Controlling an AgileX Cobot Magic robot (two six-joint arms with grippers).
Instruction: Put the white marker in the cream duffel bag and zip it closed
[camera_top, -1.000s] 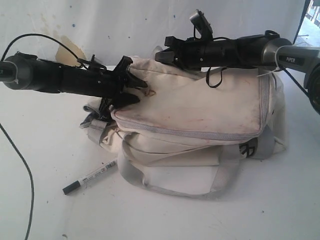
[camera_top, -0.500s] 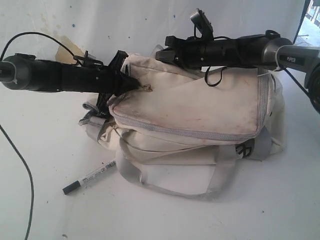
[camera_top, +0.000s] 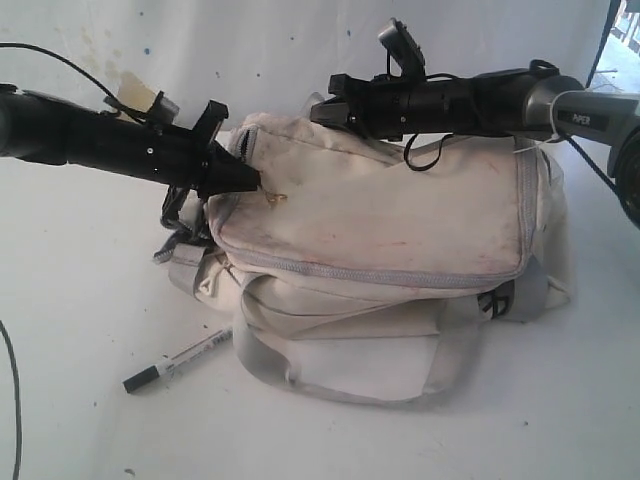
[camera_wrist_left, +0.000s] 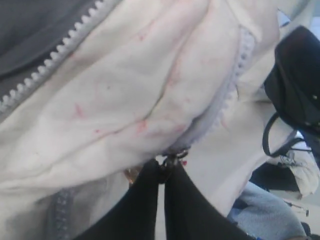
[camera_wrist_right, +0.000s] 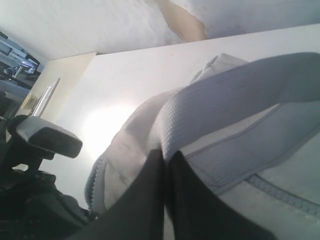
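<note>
The cream duffel bag lies on its side on the white table, its top zipper partly open in the left wrist view, showing grey lining. My left gripper is shut on the dark metal zipper pull at the bag's left corner. At the bag's upper back edge, my right gripper is shut on a grey webbing strap. The white marker with its black cap lies on the table in front of the bag's left end, apart from both grippers.
Loose grey straps trail from the bag's front onto the white table. A black cable runs along the left front edge. A stained white backdrop stands behind the bag. The left arm's camera sits close to my right gripper.
My left gripper went from open to shut on the zipper pull, then moved left and up, dragging the bag's left corner with it. The right arm and the marker stayed put.
</note>
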